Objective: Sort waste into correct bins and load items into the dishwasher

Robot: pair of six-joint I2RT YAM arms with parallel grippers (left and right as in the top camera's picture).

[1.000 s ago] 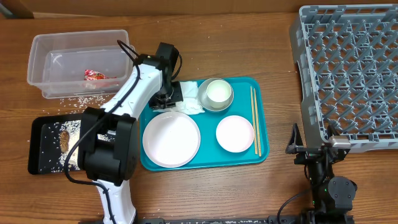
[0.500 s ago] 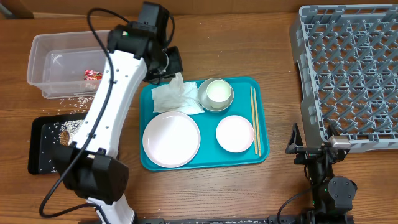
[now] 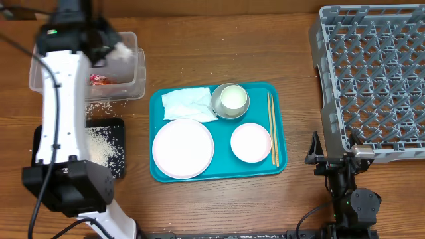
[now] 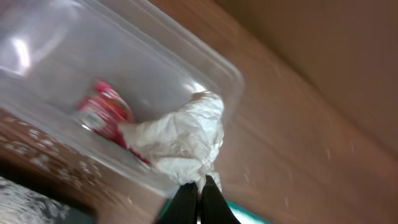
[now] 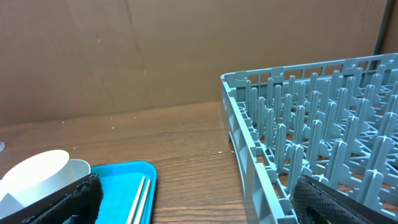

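crumpled napkin (image 4: 183, 140) is pinched in my left pincer (image 4: 200, 194), jaws shut tight on one end of it. the wad hangs over the right end of the clear tub (image 3: 136, 73), right by the red wrapper (image 4: 102, 112) already inside. a sec ago i was down at the teal tray (image 3: 279, 159) next to the bowl (image 3: 230, 99); since then i've swung up & left w/ the paper. so the carry looks done, prob just the drop left. nb a flat white sheet (image 3: 188, 105) still lies on the tray against the bowl, so more paper to fetch imo. plate (image 3: 182, 148), small dish (image 3: 251, 142) & chopsticks (image 3: 271, 126) unmoved on the tray; loading the rack (image 3: 372, 73) not started. right pincer (image 5: 199, 202) wide open by the rack, holding nothing.
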